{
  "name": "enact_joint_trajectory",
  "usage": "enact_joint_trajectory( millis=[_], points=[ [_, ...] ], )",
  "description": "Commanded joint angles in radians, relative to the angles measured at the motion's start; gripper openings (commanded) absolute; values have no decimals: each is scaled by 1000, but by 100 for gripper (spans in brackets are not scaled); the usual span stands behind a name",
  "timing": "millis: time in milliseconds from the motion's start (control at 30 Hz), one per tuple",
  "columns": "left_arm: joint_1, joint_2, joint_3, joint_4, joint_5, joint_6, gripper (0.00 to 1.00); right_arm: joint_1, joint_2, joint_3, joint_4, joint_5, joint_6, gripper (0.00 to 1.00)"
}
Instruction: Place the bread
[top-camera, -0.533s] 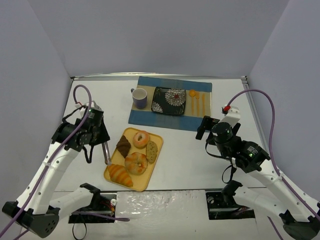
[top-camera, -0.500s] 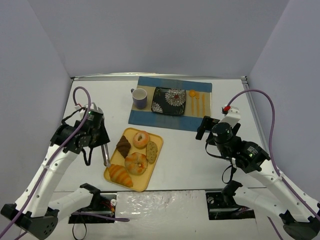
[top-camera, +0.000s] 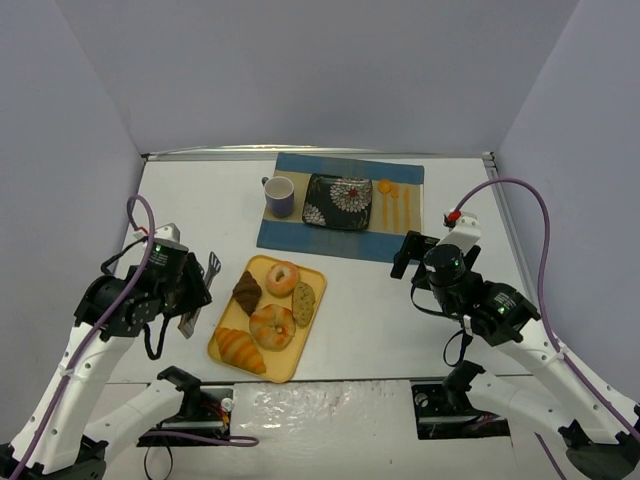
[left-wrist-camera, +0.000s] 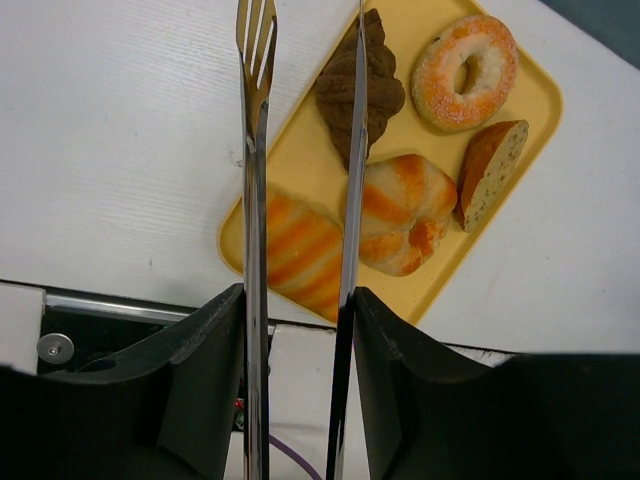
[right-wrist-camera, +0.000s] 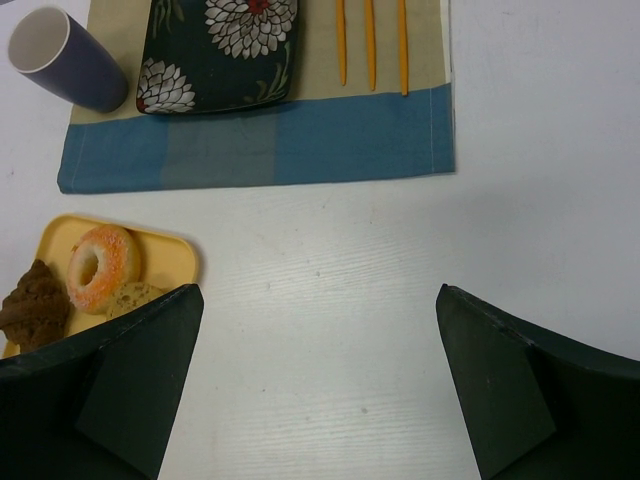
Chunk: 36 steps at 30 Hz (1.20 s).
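The bread (top-camera: 247, 292) is a dark brown pastry on the far left part of the yellow tray (top-camera: 316, 275). It also shows in the left wrist view (left-wrist-camera: 385, 90) and at the left edge of the right wrist view (right-wrist-camera: 30, 305). My left gripper (top-camera: 185, 303) (left-wrist-camera: 295, 320) is shut on metal tongs (top-camera: 205, 280) (left-wrist-camera: 252, 150), left of the tray and above the table. The tongs' two arms stand apart with nothing between them, and one arm crosses over the bread in the left wrist view. My right gripper (top-camera: 405, 255) (right-wrist-camera: 318, 300) is open and empty over bare table, right of the tray.
The tray (left-wrist-camera: 300, 140) also holds a sugared ring bread (top-camera: 282, 277), a speckled cut piece of bread, a glazed bun (top-camera: 272, 326) and a croissant (top-camera: 240, 349). On the blue placemat (top-camera: 300, 238) at the back are a flowered plate (top-camera: 338, 200), a purple cup (top-camera: 279, 196) and orange cutlery (top-camera: 393, 205).
My left arm has drawn back to the left. The tongs have swung from pointing down at the tray's left edge to pointing toward the far side. The right arm has not moved.
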<state>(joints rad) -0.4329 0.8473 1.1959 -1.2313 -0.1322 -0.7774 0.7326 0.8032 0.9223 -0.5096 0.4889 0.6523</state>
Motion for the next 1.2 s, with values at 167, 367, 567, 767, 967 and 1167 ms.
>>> enact_joint_trajectory(
  millis=[167,367,567,767,967,1167],
  points=[
    [-43,19,28,32,159,35,42,-1,17,-23,61,14,15,100],
    [-61,27,-1,18,176,30,43,-1,23,-30,70,11,18,100],
    [-66,23,-42,1,151,13,46,-2,11,-46,74,12,20,100],
    [-65,57,-82,35,105,2,47,-2,6,-50,75,13,20,100],
    [-67,132,-98,103,69,2,47,-2,-1,-48,75,9,18,100],
    [-74,196,-137,182,70,2,47,-2,-6,-47,75,5,17,100]
  ],
)
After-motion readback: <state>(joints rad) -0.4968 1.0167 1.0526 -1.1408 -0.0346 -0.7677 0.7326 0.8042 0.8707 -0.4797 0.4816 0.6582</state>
